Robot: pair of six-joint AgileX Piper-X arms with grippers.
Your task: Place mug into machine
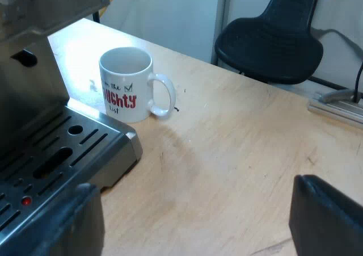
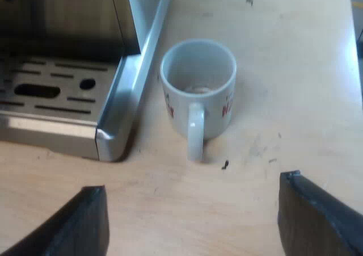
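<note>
In the left wrist view, our left gripper [image 1: 195,213] hangs low over the pale wooden table [image 1: 244,148]. Its two black fingers are spread wide with nothing between them. The white ceramic mug [image 1: 126,88] with red and black lettering stands upright on the table. It is just beside the brushed-steel espresso machine [image 1: 34,85] and not yet on its slotted metal drip tray [image 1: 62,148]. The mug's looped handle [image 1: 163,95] sticks out over bare table. A black chair [image 1: 272,40] stands well apart, beyond the table edge.

In the right wrist view, our right gripper [image 2: 193,210] is likewise spread open and empty. It faces the mug [image 2: 198,68], whose handle [image 2: 194,132] points straight toward it. The mug sits just beside the raised steel edge of the drip tray [image 2: 57,88]; we cannot tell whether they touch.

We judge that edge to be the main hazard. A mug dragged sideways rather than lifted would catch on the rim and tip. A pinch on the thin handle alone could let the mug swing or slip. A grip across the body leaves the finger on the machine side very little room, so it may strike the tray wall and shove the mug away. With both arms near, they could also crowd each other over the mug.
</note>
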